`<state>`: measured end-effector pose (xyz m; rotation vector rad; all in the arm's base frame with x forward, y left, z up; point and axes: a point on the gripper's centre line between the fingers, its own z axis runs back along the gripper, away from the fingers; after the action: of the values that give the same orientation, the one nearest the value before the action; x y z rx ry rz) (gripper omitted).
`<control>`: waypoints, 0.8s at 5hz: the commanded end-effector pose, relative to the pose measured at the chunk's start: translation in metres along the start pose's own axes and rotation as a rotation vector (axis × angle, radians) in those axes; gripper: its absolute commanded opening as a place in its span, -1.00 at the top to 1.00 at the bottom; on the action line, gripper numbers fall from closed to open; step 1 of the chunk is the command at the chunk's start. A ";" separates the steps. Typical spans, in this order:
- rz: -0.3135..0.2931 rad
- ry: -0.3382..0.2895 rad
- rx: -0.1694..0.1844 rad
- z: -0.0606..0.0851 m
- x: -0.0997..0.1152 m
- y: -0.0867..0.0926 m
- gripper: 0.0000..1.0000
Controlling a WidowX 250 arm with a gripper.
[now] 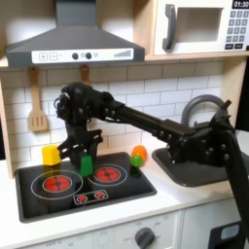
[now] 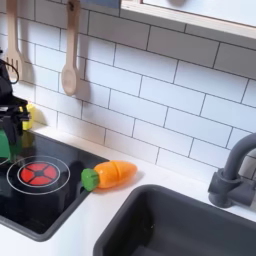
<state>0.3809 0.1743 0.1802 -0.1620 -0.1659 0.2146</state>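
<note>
Your stove (image 1: pixel 29 199) sits up front in the first exterior view, with the gripper (image 1: pixel 82 146) closed on a green block (image 1: pixel 86 163) standing between the burners. Carrot (image 2: pixel 110 175) lies just beside the sink (image 2: pixel 140 222), spatula (image 2: pixel 69 60) hangs on the wall

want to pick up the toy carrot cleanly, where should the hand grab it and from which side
Grip the carrot across its orange middle, coming from above. It lies on its side at the stove top's edge beside the sink, so its rounded flanks are open. Its green end points to the second exterior view's left; the hand is over the burners.
</note>
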 end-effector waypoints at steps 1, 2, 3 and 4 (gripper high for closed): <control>-0.019 -0.024 0.004 0.005 0.000 -0.004 1.00; -0.033 -0.026 0.004 0.009 -0.006 -0.007 1.00; -0.045 -0.005 -0.004 0.004 -0.016 -0.010 1.00; -0.061 -0.001 -0.016 0.010 -0.031 -0.017 1.00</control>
<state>0.3533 0.1526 0.1877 -0.1760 -0.1700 0.1580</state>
